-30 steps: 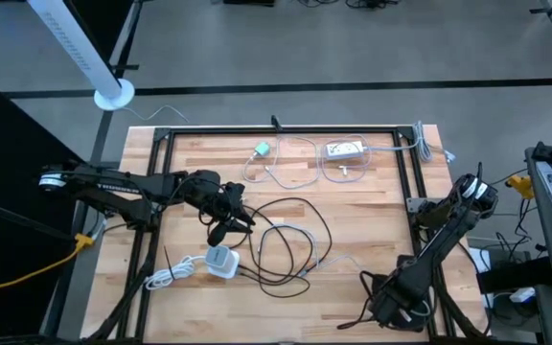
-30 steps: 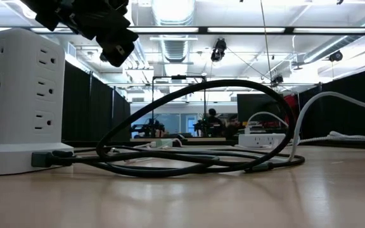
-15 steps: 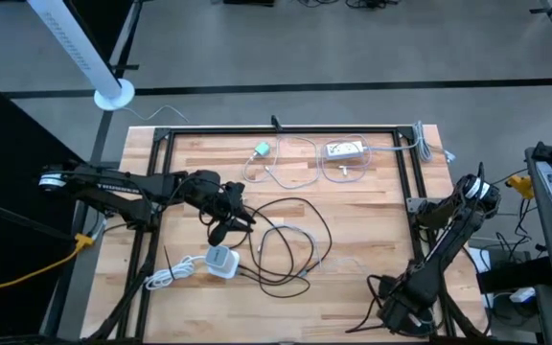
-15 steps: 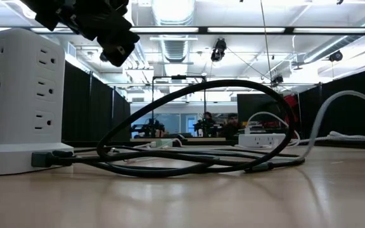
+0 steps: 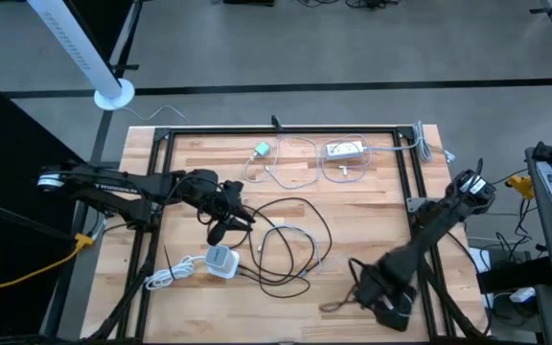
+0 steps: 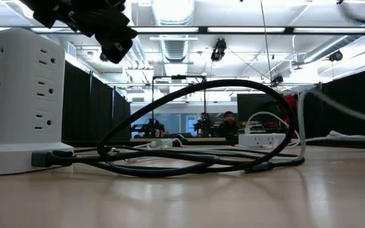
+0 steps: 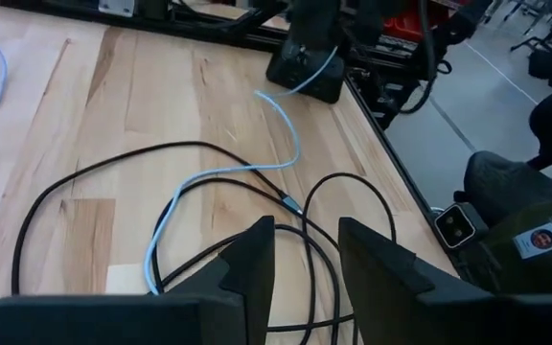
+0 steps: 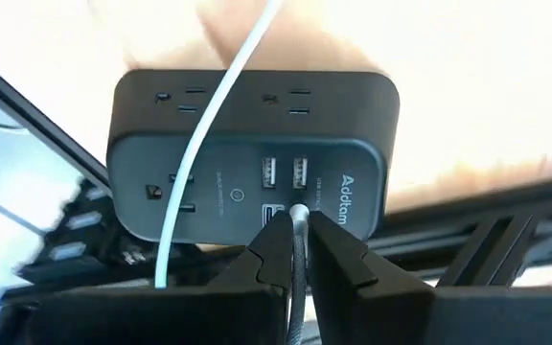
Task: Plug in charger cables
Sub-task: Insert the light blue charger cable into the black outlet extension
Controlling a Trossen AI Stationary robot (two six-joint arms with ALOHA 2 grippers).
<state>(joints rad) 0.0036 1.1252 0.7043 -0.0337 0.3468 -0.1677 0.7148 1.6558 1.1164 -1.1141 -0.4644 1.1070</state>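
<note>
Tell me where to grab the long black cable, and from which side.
Grip the black cable at the top of its raised arch, coming straight down with the jaws open across the strand. In the low view that stretch stands clear of the table, so it likely leaves room beneath.

Matt black plastic power block on smooth wooden table.

black cable loops mid-table, bare wood beside
</note>
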